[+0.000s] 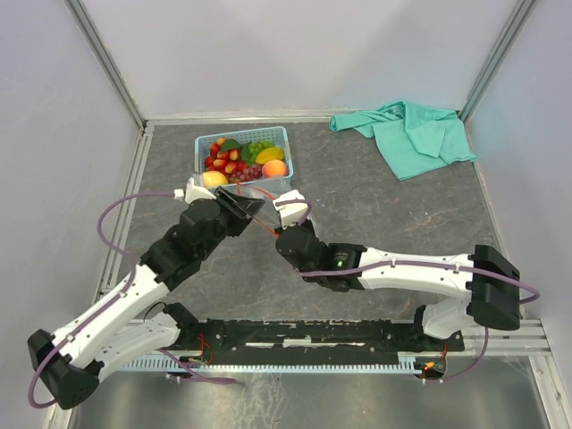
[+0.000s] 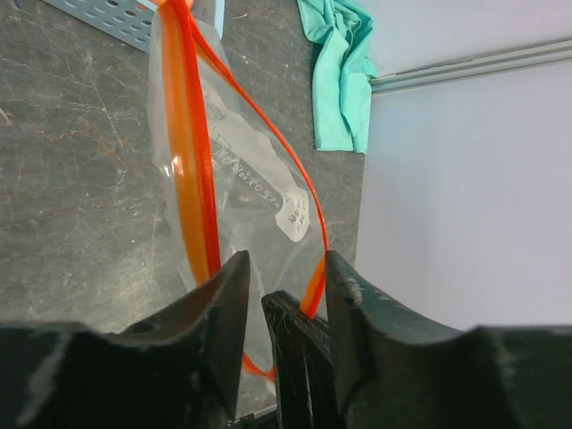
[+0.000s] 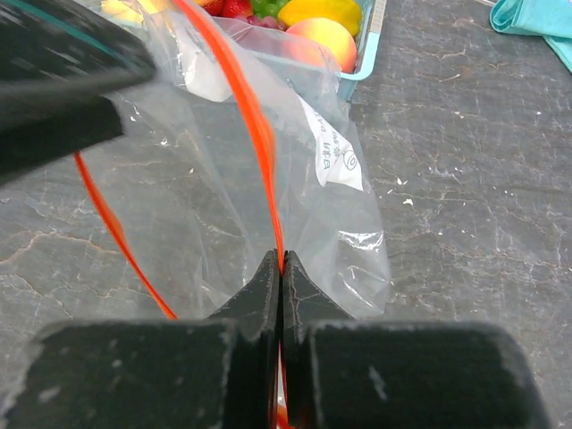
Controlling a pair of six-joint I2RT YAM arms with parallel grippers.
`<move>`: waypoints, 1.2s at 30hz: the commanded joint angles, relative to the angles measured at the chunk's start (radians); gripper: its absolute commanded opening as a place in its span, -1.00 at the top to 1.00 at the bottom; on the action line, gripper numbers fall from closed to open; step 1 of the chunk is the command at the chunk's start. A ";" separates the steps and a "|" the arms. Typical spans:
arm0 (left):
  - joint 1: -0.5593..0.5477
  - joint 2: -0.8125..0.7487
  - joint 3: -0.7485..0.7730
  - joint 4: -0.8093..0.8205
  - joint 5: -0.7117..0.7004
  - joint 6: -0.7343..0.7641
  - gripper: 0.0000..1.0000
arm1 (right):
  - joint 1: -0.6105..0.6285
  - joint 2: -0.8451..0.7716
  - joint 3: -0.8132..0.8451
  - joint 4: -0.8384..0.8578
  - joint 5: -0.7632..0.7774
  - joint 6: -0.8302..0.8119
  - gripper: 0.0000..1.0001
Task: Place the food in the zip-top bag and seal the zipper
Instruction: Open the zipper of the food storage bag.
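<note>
The zip-top bag [image 1: 259,198] is clear and empty, held up by my right gripper just in front of the basket. Its mouth is spread open, and the red-orange zipper [image 2: 192,152] runs as two separate strips. My right gripper [image 3: 282,259] is shut on one zipper strip [image 3: 255,134]. My left gripper [image 2: 286,268] is partly open at the other lip, with the thin strip running past its right finger [image 2: 349,304]. The food [image 1: 241,159] lies in the light blue basket: strawberries, grapes, a lemon and a peach [image 3: 326,36]. In the top view my left gripper [image 1: 246,207] and right gripper [image 1: 284,211] sit close together.
The blue lattice basket [image 1: 241,134] stands at the back centre, right behind the bag; its wall also shows in the left wrist view [image 2: 107,18]. A teal cloth [image 1: 411,134] lies crumpled at the back right. White walls enclose the grey table.
</note>
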 commanded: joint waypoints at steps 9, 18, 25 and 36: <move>-0.002 -0.161 0.003 -0.282 -0.024 -0.078 -0.22 | -0.004 -0.071 -0.052 0.026 -0.036 0.023 0.97; -0.003 -0.013 0.035 -0.198 0.015 -0.020 -0.25 | -0.004 -0.047 -0.083 0.051 -0.047 0.014 0.97; -0.002 0.059 0.018 -0.203 0.013 -0.030 -0.20 | -0.004 -0.051 -0.095 0.069 -0.070 0.010 0.97; -0.004 0.129 -0.001 -0.127 0.046 -0.012 0.29 | -0.004 -0.057 -0.120 0.059 -0.074 0.005 0.94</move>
